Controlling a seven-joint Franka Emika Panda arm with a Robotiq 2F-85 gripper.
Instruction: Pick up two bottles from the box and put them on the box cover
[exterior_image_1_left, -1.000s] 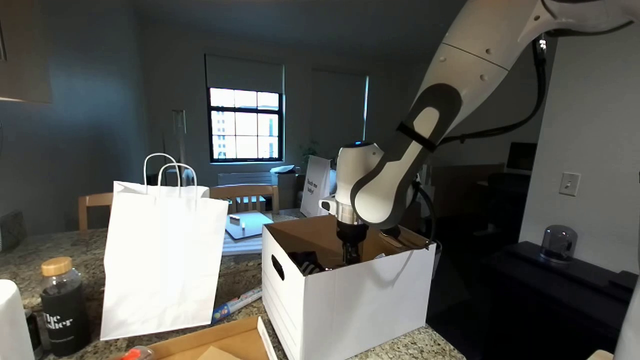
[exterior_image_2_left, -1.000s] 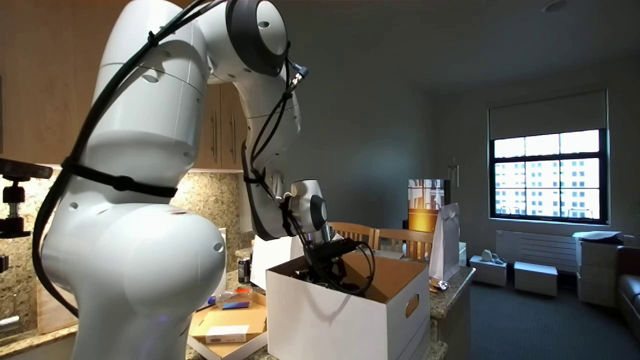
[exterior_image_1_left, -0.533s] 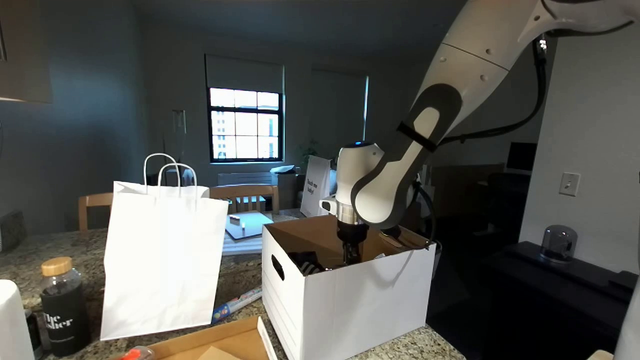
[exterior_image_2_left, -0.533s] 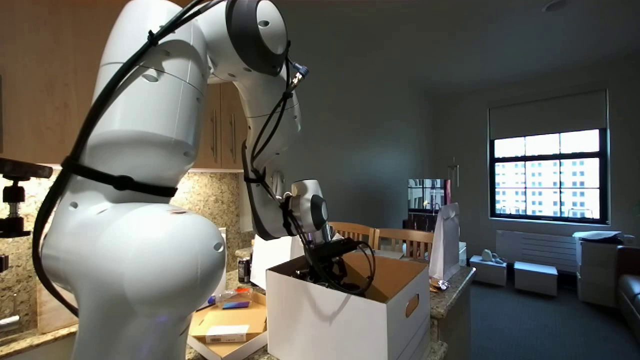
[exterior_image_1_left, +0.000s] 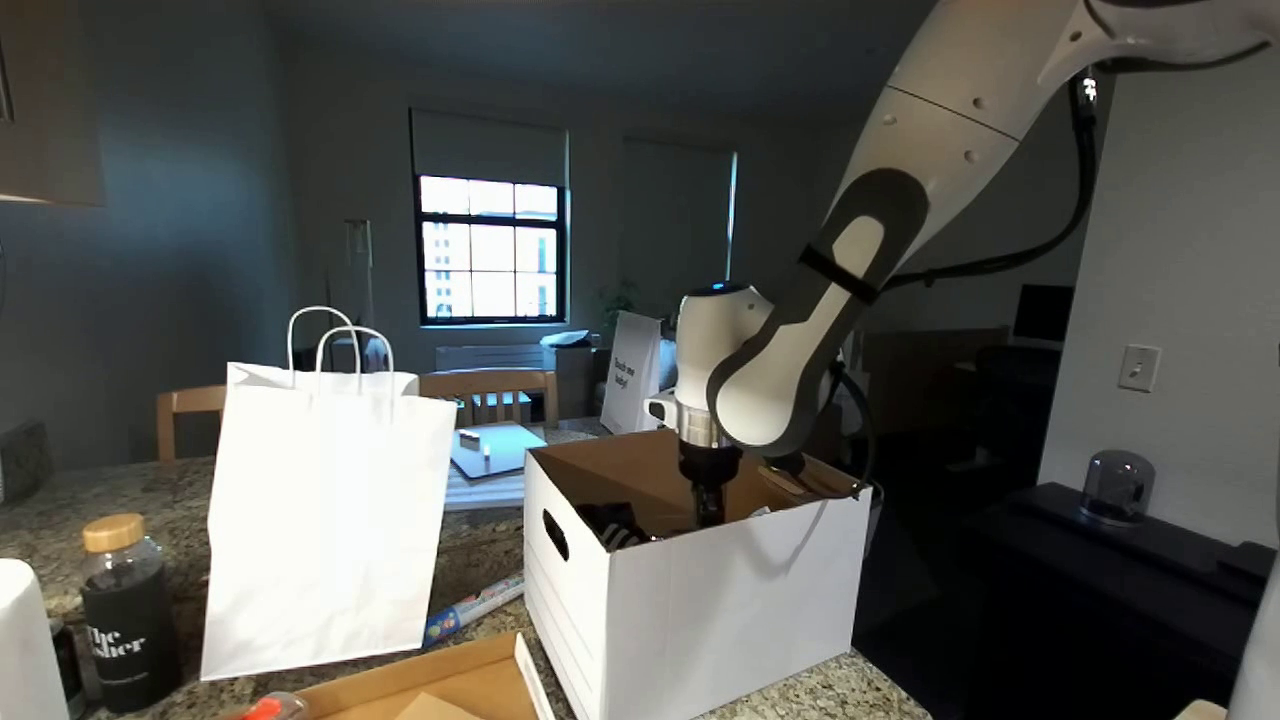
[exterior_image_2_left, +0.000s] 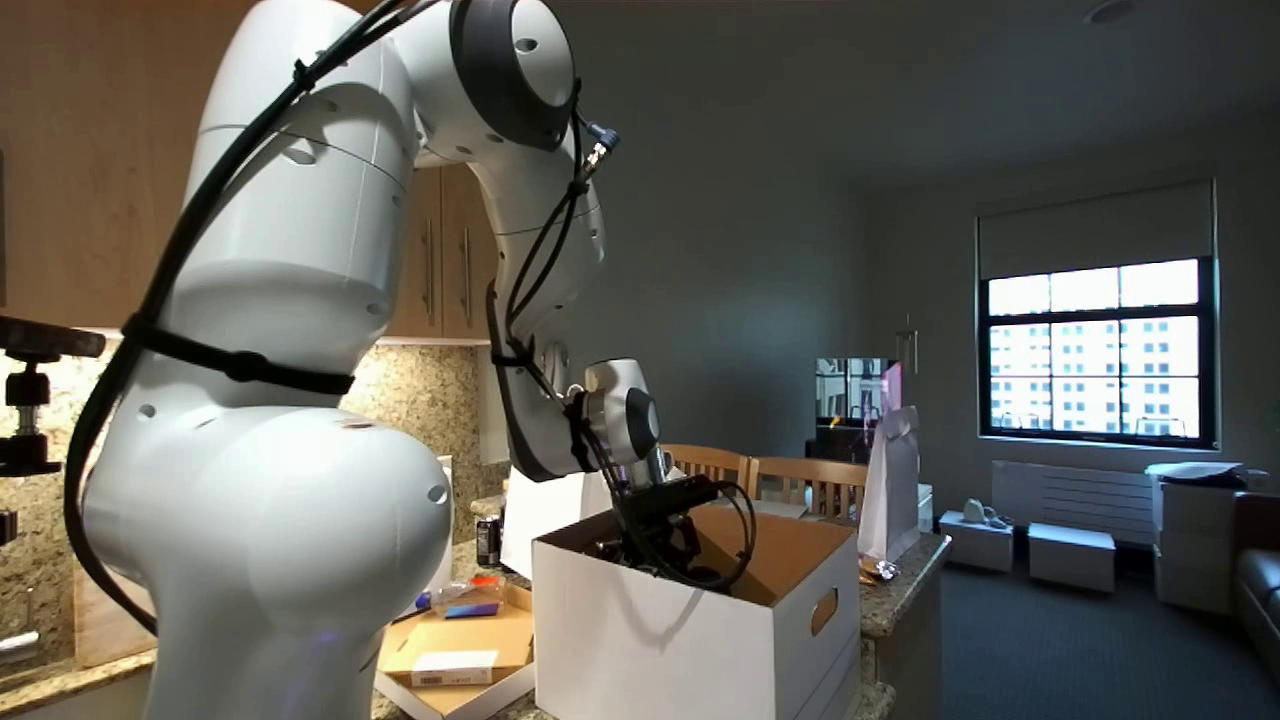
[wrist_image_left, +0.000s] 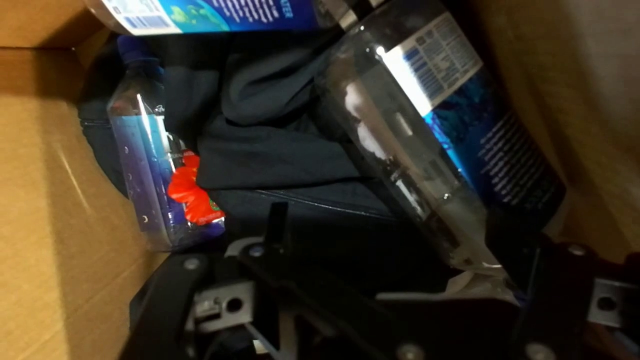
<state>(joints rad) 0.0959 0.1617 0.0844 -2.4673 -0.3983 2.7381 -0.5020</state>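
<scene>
Just now the hand (wrist_image_left: 389, 215) has shifted slightly inside the box (exterior_image_1_left: 740, 600), jaws spread and holding nothing, which suggests lining up for a grasp not yet made. The box holds a large clear bottle (wrist_image_left: 422, 150), another blue-labelled bottle (wrist_image_left: 240, 15), a small purple-capped bottle (wrist_image_left: 142, 165) and dark cloth (wrist_image_left: 280, 155); one jaw overlaps the large clear bottle's lower end, contact unclear. Beside it, the shallow box cover (exterior_image_2_left: 503, 692) carries a flat brown package (exterior_image_2_left: 450, 640).
</scene>
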